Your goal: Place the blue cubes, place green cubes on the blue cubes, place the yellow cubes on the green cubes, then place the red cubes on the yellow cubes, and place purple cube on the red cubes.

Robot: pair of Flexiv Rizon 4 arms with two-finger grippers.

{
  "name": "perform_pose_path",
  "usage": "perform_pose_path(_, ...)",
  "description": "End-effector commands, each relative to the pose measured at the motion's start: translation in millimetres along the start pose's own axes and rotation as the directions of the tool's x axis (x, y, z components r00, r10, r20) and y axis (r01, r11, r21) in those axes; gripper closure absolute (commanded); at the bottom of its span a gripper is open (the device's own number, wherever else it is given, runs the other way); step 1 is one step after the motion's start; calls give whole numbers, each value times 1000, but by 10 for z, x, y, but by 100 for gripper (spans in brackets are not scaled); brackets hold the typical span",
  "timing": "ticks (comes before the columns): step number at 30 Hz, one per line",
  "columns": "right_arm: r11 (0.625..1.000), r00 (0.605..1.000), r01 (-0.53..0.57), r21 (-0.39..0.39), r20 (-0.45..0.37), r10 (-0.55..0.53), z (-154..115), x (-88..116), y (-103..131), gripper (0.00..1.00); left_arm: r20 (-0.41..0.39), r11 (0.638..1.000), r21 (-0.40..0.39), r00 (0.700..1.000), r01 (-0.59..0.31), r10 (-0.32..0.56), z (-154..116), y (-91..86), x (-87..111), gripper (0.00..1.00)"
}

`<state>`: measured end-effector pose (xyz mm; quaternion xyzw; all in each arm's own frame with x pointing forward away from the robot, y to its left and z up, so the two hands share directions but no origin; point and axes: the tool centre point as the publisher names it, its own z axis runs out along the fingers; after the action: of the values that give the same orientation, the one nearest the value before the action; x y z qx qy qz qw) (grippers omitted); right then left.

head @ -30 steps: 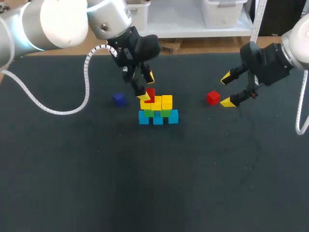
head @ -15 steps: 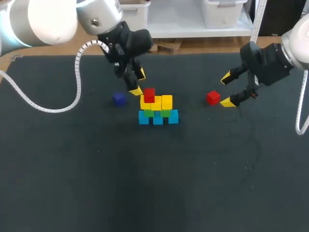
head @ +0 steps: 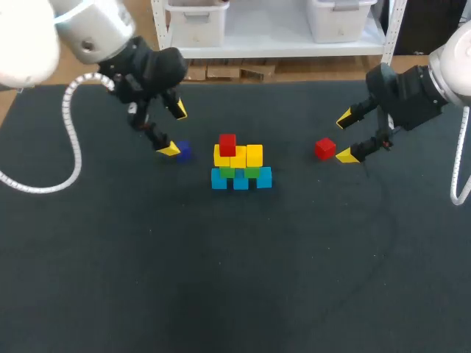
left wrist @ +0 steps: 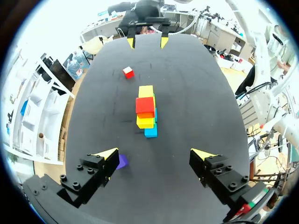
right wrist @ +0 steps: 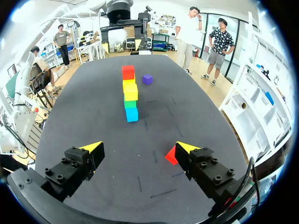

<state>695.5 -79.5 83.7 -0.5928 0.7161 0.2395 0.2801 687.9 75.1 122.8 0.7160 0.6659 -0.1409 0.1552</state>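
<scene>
- The left gripper (head: 175, 130) has let go of the red cube (head: 227, 143) and swung away from the stack (head: 241, 168). Its fingers are spread and empty, one tip now close by the purple cube (head: 182, 151).
- That red cube has stayed on the yellow cubes (head: 238, 156), at the stack's left end, so the first red looks placed.
- The right gripper (head: 344, 137) has not moved. It is spread wide and empty, with the loose red cube (head: 324, 148) on the tabletop (head: 235, 279) just beside one tip.
- That second red probably has to go on the yellows before the purple can go on top.
- In the left wrist view the purple cube is half hidden behind a finger. I cannot tell whether the tip touches it.
- In the right wrist view a finger covers part of the loose red cube.
- The green cubes (head: 227, 172) show only as a thin band above the blue cubes (head: 241, 181), so their count is uncertain.
</scene>
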Motion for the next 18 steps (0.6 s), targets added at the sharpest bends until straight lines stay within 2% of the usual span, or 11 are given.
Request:
perform_pose_path(1, 1000, 1000, 1, -2, 3, -1, 5, 3, -8, 0, 87, 997, -69, 996, -30, 36, -50, -133, 201, 0)
perform_pose_path(8, 1000, 1000, 1, -2, 3, -1, 5, 3, -8, 0, 113, 996, -70, 992, -47, 55, -163, -151, 388, 0)
perform_pose_path(15, 1000, 1000, 1, -2, 3, -1, 5, 3, -8, 0, 105, 996, -68, 993, -49, 56, -168, -166, 401, 0)
perform_pose_path(18, 1000, 1000, 21, 1, 4, -21, 83, 9, -56, 0, 105, 996, -68, 993, -49, 56, -168, -166, 401, 0)
